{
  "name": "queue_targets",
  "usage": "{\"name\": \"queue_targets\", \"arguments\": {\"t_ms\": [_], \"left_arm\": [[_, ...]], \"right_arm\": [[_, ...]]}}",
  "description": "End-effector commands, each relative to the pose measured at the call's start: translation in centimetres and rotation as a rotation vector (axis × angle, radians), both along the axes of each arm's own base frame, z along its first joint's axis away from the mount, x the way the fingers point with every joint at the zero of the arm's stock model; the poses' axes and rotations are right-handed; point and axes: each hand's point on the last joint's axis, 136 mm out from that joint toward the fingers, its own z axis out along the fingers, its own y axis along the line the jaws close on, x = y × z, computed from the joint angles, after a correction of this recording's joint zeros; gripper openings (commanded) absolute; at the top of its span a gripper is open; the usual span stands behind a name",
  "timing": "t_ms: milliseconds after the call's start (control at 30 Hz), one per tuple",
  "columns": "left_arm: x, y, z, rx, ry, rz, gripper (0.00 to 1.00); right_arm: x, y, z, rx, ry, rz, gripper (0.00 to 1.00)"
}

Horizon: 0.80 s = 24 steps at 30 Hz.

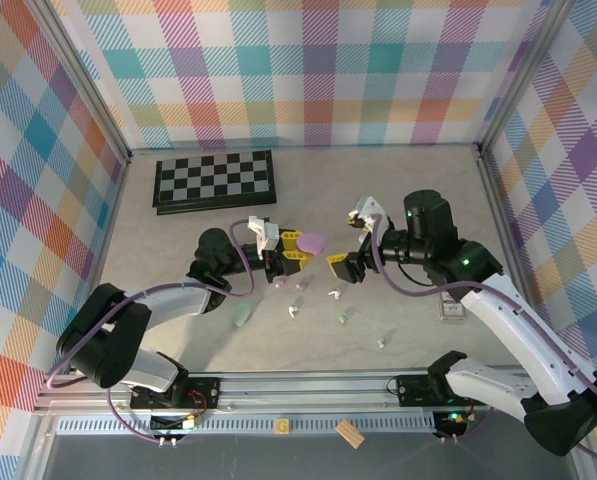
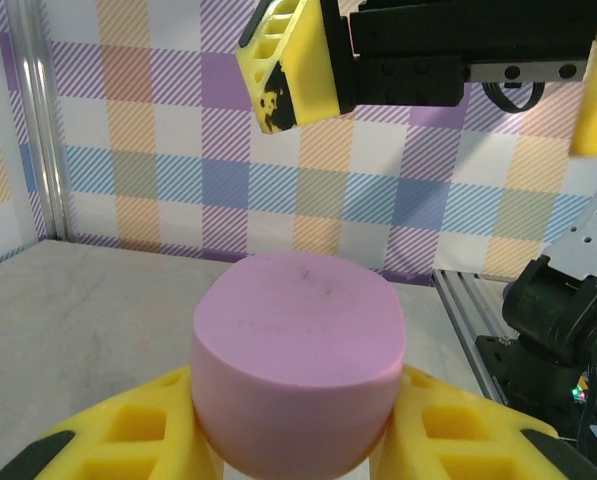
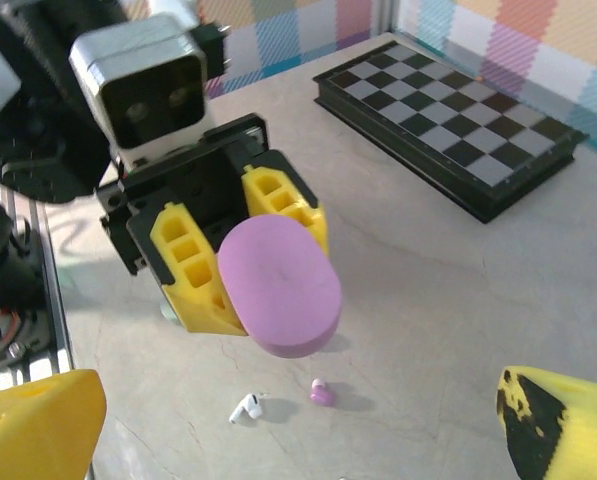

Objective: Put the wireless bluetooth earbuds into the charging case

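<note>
Six tiny stemmed earbuds lie loose on the pale, stone-look table [image 1: 418,190] in front of the arms. We count two purple earbuds [image 1: 300,285] just below the left gripper [image 1: 296,251], two white earbuds [image 1: 333,294] a bit nearer the arm bases, and two mint earbuds [image 1: 344,318] off to the right of those.

We see the left gripper clamped on the purple case [image 1: 313,243], holding it up off the table between yellow fingers [image 3: 191,272] with cut-out pockets. That case is a smooth, matte, rounded oval pebble with its lid shut, so we can't say what's inside.

The right gripper [image 1: 346,242] sits just beside it, jaws spread wide with nothing between them.

A mint case [image 1: 242,314] rests on the table near the left arm, and it's too small for us to tell if it's open. Further back lies a folded black-and-white chessboard [image 1: 214,181], flat and glossy. Pastel plaid walls [image 1: 318,70] run all round.
</note>
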Motion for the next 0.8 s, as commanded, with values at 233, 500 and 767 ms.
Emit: {"name": "queue_targets", "arguments": {"t_ms": [233, 500, 767], "left_arm": [[-1.2, 0.5, 0.2, 0.023, -0.027, -0.033, 0.34], [-2.0, 0.8, 0.2, 0.041, -0.026, -0.043, 0.34], [-2.2, 0.9, -0.1, 0.055, -0.022, -0.048, 0.34]], "right_arm": [[1.4, 3.0, -2.3, -0.116, -0.133, 0.102, 0.99], [4.3, 3.1, -2.2, -0.114, -0.144, -0.016, 0.99], [4.7, 2.7, -0.5, -0.067, -0.159, -0.072, 0.99]]}}
